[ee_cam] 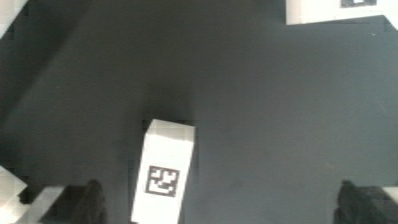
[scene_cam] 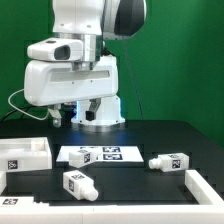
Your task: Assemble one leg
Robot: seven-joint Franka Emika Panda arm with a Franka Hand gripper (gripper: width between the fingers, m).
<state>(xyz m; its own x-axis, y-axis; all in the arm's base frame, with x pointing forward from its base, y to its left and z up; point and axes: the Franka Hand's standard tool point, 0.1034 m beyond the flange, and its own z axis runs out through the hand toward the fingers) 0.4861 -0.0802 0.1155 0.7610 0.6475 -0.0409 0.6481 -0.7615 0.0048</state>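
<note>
Four white legs with black-and-white tags lie on the black table: one near the front [scene_cam: 79, 183], one at the front left, one at the exterior view's right [scene_cam: 168, 162], and one at the marker board's left end [scene_cam: 82, 155]. My gripper [scene_cam: 62, 110] hangs high above the table, under the white wrist. In the wrist view the gripper [ee_cam: 217, 205] is open and empty, with its dark fingers [ee_cam: 71, 205] wide apart. One leg [ee_cam: 166, 168] lies on the table far below, between the fingers and nearer one of them. I cannot tell which leg it is.
The marker board [scene_cam: 112, 155] lies mid-table; its corner shows in the wrist view [ee_cam: 347, 8]. A white rimmed panel [scene_cam: 25, 152] sits at the exterior view's left. White rimmed parts lie at the front right [scene_cam: 205, 188] and front left [scene_cam: 12, 205]. The robot base [scene_cam: 95, 112] stands behind.
</note>
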